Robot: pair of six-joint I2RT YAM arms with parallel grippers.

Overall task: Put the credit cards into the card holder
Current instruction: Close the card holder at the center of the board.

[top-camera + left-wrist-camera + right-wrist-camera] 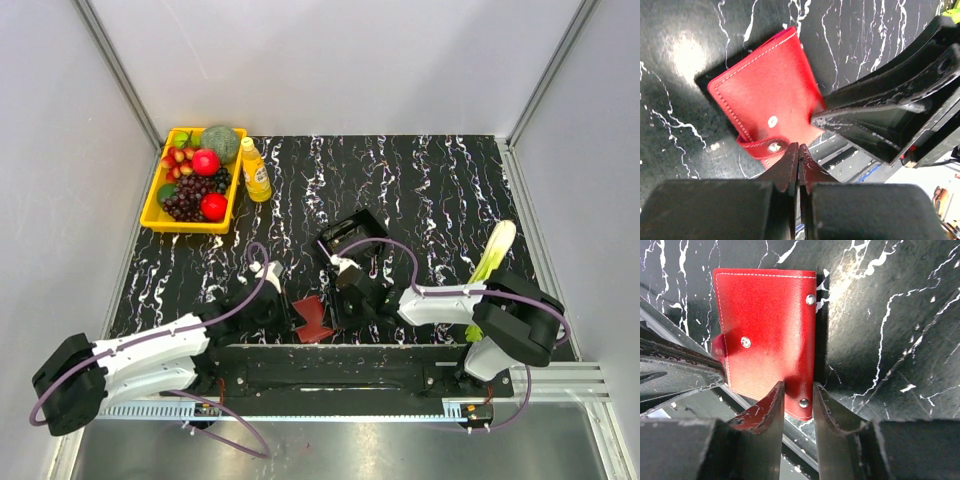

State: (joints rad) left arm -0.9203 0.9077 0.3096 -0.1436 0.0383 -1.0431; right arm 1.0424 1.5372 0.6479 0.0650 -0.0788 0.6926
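Observation:
The card holder [312, 320] is a small red leather wallet with metal snaps, lying on the black marble-patterned table near its front edge, between both grippers. My left gripper [799, 148] is shut, its tips right at the wallet's [765, 95] near edge beside the snap strap [760, 147]; I cannot tell whether leather is pinched between them. My right gripper [797, 390] is open a little, one finger over the wallet's [765, 315] face and the other just past its right edge, with a snap corner in the gap. No credit cards show in any view.
A black box-like tray [350, 232] stands just behind the right gripper. At the back left are a yellow basket [152, 208] of fruit and a yellow bottle [256, 170]. A leek [495, 255] lies at the right. A metal rail [330, 365] runs along the front edge.

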